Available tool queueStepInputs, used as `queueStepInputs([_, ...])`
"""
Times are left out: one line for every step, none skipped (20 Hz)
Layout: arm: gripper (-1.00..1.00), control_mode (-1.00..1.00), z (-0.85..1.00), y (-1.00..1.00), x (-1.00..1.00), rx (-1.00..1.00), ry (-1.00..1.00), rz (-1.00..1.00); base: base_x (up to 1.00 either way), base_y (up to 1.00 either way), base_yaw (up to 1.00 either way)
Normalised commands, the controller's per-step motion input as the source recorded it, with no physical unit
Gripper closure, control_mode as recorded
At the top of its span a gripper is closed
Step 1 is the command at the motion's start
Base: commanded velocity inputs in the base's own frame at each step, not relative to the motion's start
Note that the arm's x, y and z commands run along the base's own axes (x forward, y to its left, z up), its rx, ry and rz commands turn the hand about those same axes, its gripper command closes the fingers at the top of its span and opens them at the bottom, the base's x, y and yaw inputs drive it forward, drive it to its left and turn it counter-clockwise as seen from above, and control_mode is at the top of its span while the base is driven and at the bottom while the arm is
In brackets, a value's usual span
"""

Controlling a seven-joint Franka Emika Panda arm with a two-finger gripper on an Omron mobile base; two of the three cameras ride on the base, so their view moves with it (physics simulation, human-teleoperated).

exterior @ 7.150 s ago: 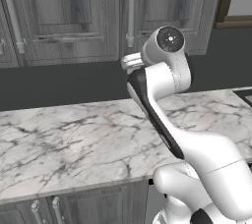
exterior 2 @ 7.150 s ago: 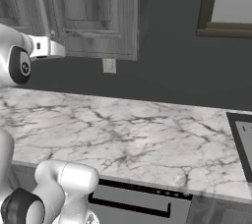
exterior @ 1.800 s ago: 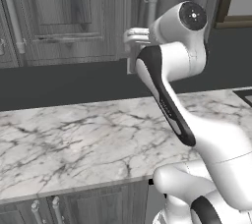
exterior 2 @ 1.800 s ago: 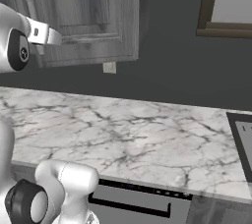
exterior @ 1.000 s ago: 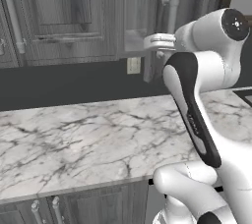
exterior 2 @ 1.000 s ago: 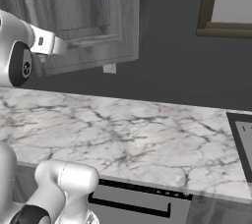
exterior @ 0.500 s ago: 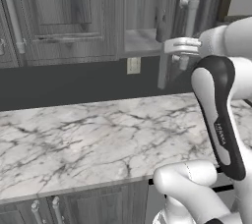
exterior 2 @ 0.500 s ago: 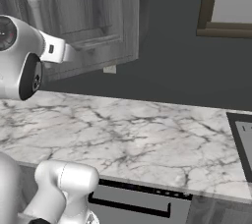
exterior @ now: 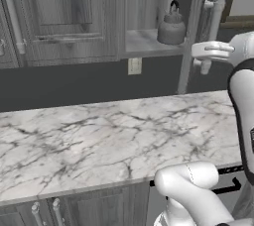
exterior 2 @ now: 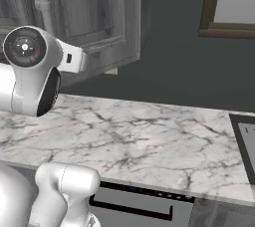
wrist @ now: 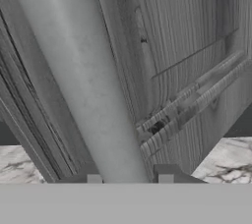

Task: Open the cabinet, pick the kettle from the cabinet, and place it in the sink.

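At the upper left of the left base view is a closed door with a long bar, and it plays no part here. In the upper middle, the cabinet [exterior: 149,41] is open and its pale shelf shows. The kettle [exterior: 171,26] sits on that shelf, near the right side, close to the front edge.

At the upper right of that view, the door [exterior: 196,31] stands swung out, edge on to the camera. The gripper [exterior: 207,51] is at the silver handle [exterior: 214,27], near the lower end of the bar. In the hand view the handle [wrist: 83,85] runs up between the two tips [wrist: 93,178], so the gripper is clasped around the bar.

I think the step is pulling the door wide open. To do it well, the hand should follow the door's round path and not tug straight back. The door needs to be far enough aside so the arm can reach the kettle. Then the hand can let go gently and move clear.
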Motion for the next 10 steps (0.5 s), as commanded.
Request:
queueStepInputs([1.0,-1.0,0.12,-0.35,-0.33,0.06,0.0,0.05,0.0,0.0,0.0])
queueStepInputs([1.0,-1.0,0.12,-0.35,-0.33,0.06,0.0,0.05,0.0,0.0,0.0])
queueStepInputs([1.0,-1.0,0.12,-0.35,-0.33,0.06,0.0,0.05,0.0,0.0,0.0])
queueStepInputs([1.0,-1.0,0.12,-0.35,-0.33,0.06,0.0,0.05,0.0,0.0,0.0])
queueStepInputs([1.0,-1.0,0.11,-0.34,-0.31,0.05,0.0,0.05,0.0,0.0,0.0])
queueStepInputs([1.0,-1.0,0.09,-0.33,-0.28,0.05,0.01,0.04,0.0,0.0,0.0])
queueStepInputs([1.0,-1.0,0.06,-0.27,-0.24,0.03,0.03,0.03,0.0,0.0,0.0])
queueStepInputs([1.0,-1.0,0.0,-0.14,-0.18,0.02,0.07,0.0,0.0,0.0,0.0])
queueStepInputs([-1.0,-1.0,0.0,0.0,-0.11,0.0,0.13,0.0,0.0,0.0,0.0])
queueStepInputs([-1.0,-1.0,-0.05,0.06,-0.03,0.0,0.13,0.0,0.0,0.0,0.0])
